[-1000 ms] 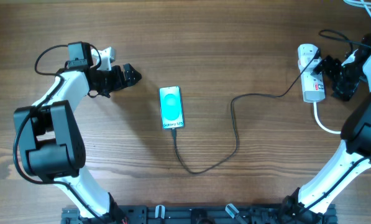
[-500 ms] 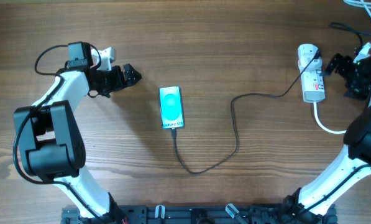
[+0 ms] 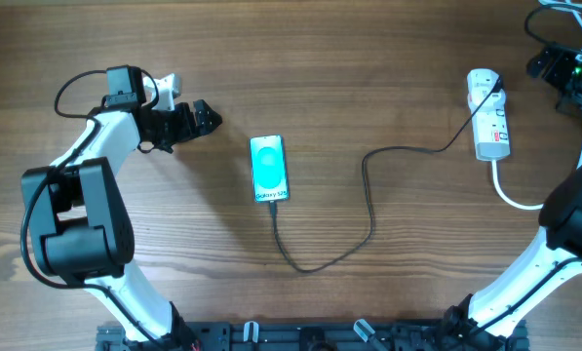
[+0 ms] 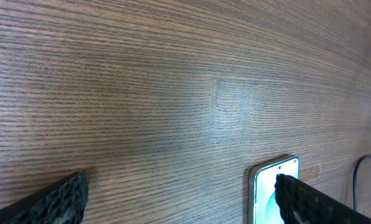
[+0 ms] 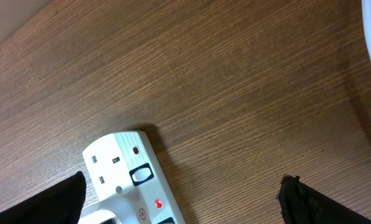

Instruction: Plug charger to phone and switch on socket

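The left gripper (image 3: pixel 209 118) stood wide open and empty, hovering to the left of the phone (image 3: pixel 269 169) and a little beyond its top end. Its wrist view showed only bare table (image 4: pixel 141 81) between the jaws, with the phone's top corner at the inner edge of one of them. The right gripper (image 3: pixel 547 65) was spread just as wide and also held nothing. It was far to the phone's right, past the socket (image 3: pixel 490 117), which lay well right of the phone with two red lights (image 5: pixel 157 203) showing on its face. The phone lay flat with its screen lit turquoise. The charger (image 3: pixel 369 200) left the phone's near end, looped toward the robot, then rose and crossed to the socket. The joint at the phone looked seated, though it was too small to be sure. Both steps appeared done. The main risk was a snag: a right-arm move low over the socket could catch the charger or the white cord (image 3: pixel 506 191), dragging the strip and tugging the connector out. A careless left-arm sweep could also nudge the phone.
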You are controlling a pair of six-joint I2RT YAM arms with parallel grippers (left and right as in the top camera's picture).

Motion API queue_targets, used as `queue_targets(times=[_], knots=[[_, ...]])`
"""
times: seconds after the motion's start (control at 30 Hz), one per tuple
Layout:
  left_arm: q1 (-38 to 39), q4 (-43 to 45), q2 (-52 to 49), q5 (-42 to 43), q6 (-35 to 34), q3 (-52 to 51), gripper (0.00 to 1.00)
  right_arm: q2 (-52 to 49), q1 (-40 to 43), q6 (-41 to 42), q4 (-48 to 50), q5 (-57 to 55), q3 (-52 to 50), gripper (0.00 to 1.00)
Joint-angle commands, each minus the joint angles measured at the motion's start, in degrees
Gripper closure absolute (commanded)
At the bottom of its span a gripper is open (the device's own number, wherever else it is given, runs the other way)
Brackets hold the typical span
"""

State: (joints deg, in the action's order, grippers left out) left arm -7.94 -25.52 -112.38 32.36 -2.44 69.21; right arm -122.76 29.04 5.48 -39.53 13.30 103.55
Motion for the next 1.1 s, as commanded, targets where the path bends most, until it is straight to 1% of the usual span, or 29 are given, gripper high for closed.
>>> queue_targets(times=[0.0,0.4,0.47,0.57,0.67,0.73,0.87,0.97,1.03,1.07], knots=[[-0.07,0.00,1.01,-0.55,0.50,0.17,0.00,1.05,-0.31,-0.83,0.24,0.74,0.63,0.00],[-0.22,-0.02,1.62,-0.55,0.48,0.17,0.00,1.05,-0.31,-0.83,0.26,0.74,0.63,0.00],[0.20,-0.04,5.62,-0.57,0.50,0.15,0.00,1.05,-0.31,-0.83,0.26,0.74,0.63,0.00],[1.22,-0.02,18.08,-0.55,0.48,0.15,0.00,1.05,-0.31,-0.85,0.26,0.74,0.63,0.00],[1.70,-0.02,28.24,-0.55,0.48,0.15,0.00,1.05,-0.31,-0.83,0.26,0.74,0.63,0.00],[2.60,-0.02,33.05,-0.55,0.50,0.15,0.00,1.05,-0.31,-0.83,0.26,0.74,0.63,0.00],[7.58,-0.04,36.26,-0.55,0.50,0.15,0.00,1.05,-0.31,-0.85,0.26,0.74,0.63,0.00],[10.27,-1.88,36.33,-5.92,0.50,0.09,0.00,1.05,-0.31,-0.83,0.26,0.74,0.63,0.00],[11.76,-3.10,36.33,-7.45,0.72,0.09,0.00,1.05,-0.31,-0.83,0.26,0.74,0.63,0.00],[11.80,-3.08,36.30,-10.27,0.70,0.02,0.00,1.05,-0.31,-0.83,0.26,0.74,0.63,0.00]])
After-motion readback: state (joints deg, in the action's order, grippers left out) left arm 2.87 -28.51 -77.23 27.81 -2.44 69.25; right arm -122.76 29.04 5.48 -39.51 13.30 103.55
